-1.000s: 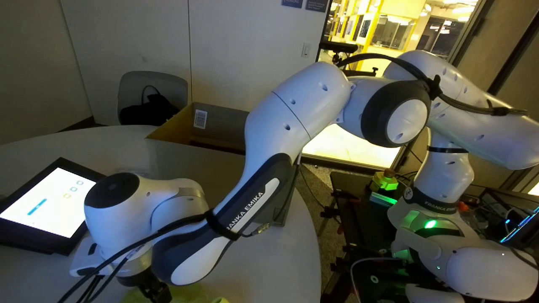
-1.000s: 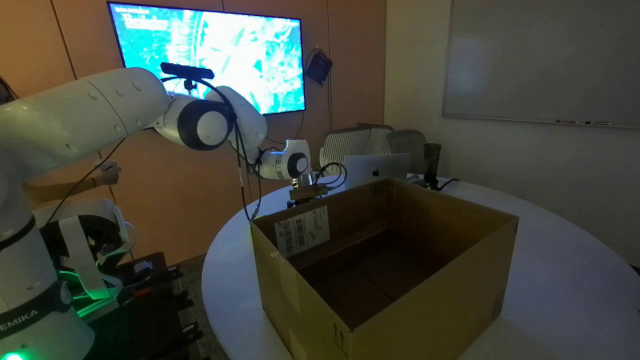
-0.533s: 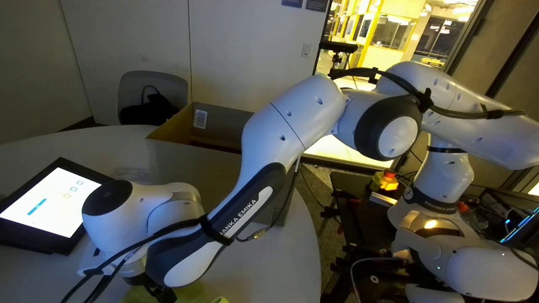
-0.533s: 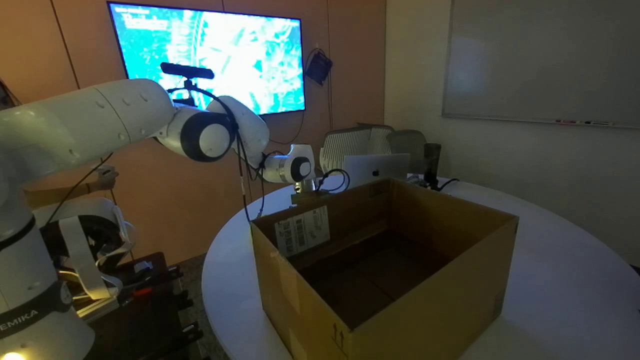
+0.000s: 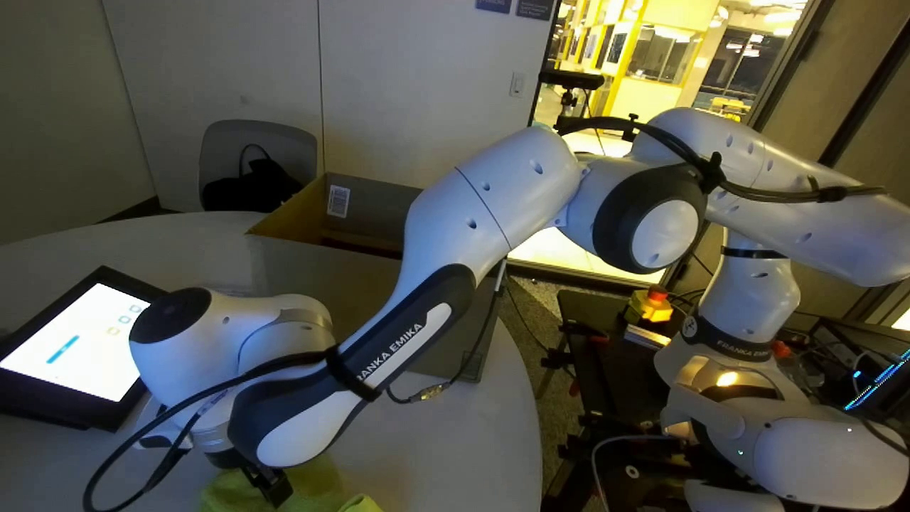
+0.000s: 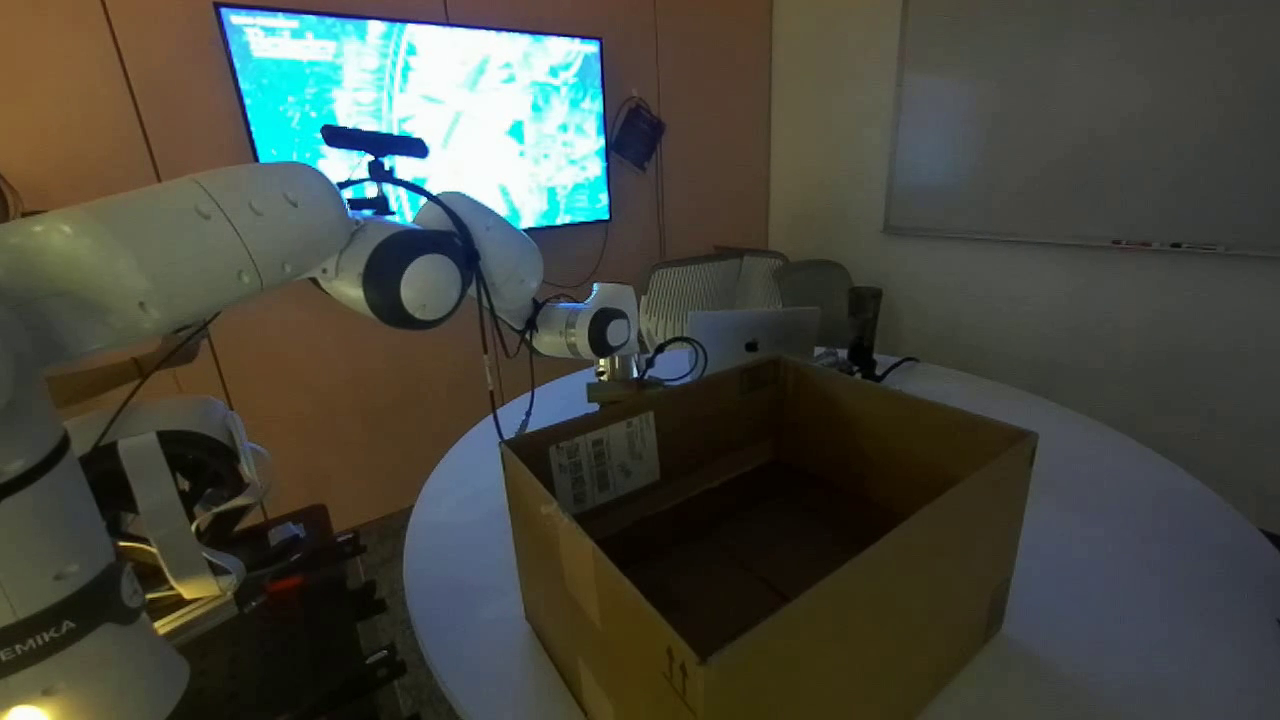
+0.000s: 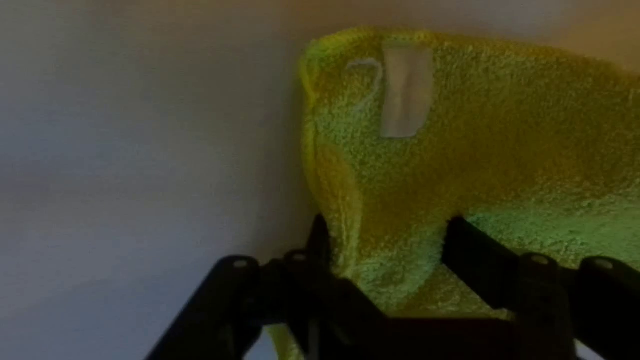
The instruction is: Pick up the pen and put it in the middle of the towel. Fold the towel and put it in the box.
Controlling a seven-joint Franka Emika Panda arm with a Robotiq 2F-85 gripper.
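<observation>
Towel (image 7: 500, 135) spreads over the right half of my wrist view, a pale tag (image 7: 407, 90) on it at upper centre, and at lower centre I have the gripper (image 7: 387, 225) with its jaws apart, part of the towel between them. In an exterior view I see the box (image 6: 870, 590) on the table (image 6: 1140, 580), lower centre of the frame, a white label (image 6: 605, 462) on its left inner wall.

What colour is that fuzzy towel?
The towel is yellow-green, seen best in the wrist view.
</observation>
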